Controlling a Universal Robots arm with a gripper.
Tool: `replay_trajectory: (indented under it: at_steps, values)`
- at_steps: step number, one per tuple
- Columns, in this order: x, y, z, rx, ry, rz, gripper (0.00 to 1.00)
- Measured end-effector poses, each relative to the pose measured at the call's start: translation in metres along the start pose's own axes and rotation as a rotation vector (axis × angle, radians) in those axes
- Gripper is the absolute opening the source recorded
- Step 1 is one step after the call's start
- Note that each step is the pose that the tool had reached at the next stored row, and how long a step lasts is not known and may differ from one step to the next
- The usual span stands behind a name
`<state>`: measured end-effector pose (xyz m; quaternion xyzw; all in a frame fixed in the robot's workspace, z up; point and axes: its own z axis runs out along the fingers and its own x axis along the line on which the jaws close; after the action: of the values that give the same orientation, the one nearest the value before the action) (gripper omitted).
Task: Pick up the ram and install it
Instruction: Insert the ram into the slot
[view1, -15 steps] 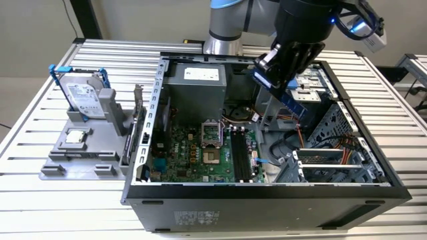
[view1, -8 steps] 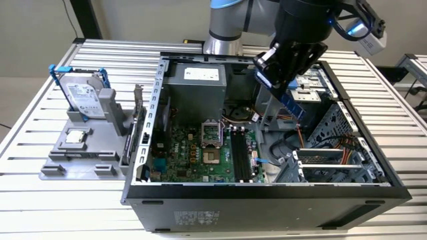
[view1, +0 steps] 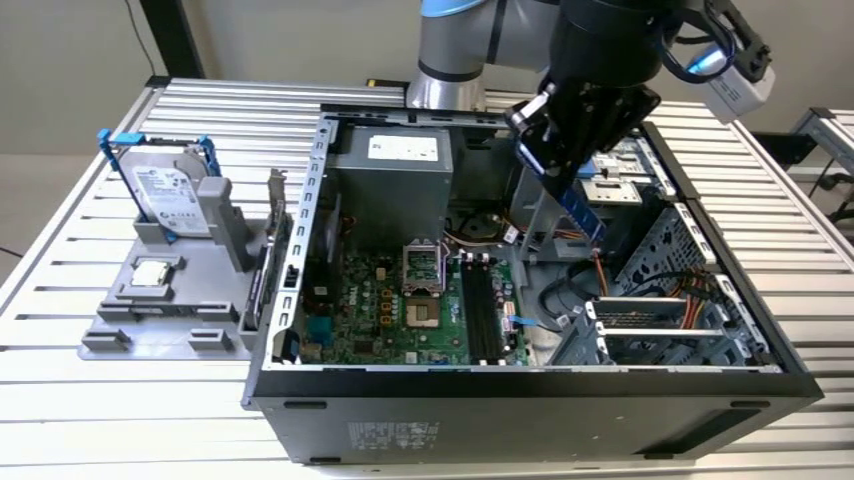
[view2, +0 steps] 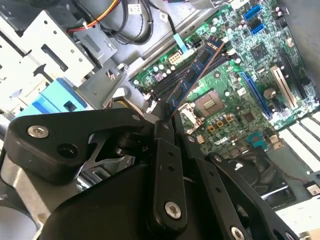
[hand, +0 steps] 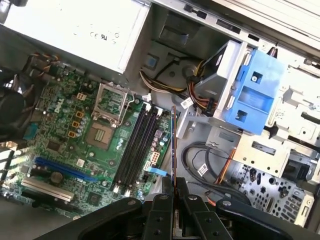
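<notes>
The ram (view1: 582, 212) is a thin blue-green stick hanging tilted above the open computer case, to the exterior view's right of the motherboard. My gripper (view1: 553, 168) is shut on the stick's upper end. In the second wrist view the ram (view2: 196, 74) runs out from the gripper (view2: 168, 119) over the black memory slots (view2: 169, 84). The first wrist view shows the ram (hand: 173, 145) edge-on beside the slots (hand: 135, 146), with the gripper (hand: 175, 189) clamped on it. The slots (view1: 481, 310) hold no stick.
The case wall (view1: 534, 385) rings the motherboard (view1: 387, 320). A power supply (view1: 394, 170) sits at the back, and a blue drive bay (hand: 252, 90) and cables (view1: 601, 285) on the exterior view's right. A grey fixture (view1: 147, 320) outside the case carries a hard drive (view1: 167, 195) and a processor chip (view1: 154, 272).
</notes>
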<state>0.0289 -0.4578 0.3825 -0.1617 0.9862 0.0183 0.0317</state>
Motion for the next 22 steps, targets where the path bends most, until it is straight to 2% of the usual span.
replay_trajectory:
  at_steps: [11,22]
  values:
    - [0.0000,0.0000,0.0000,0.0089,-0.0033,0.130,0.00]
    - [0.0000,0.0000,0.0000,0.0165,-0.0062,0.241,0.00]
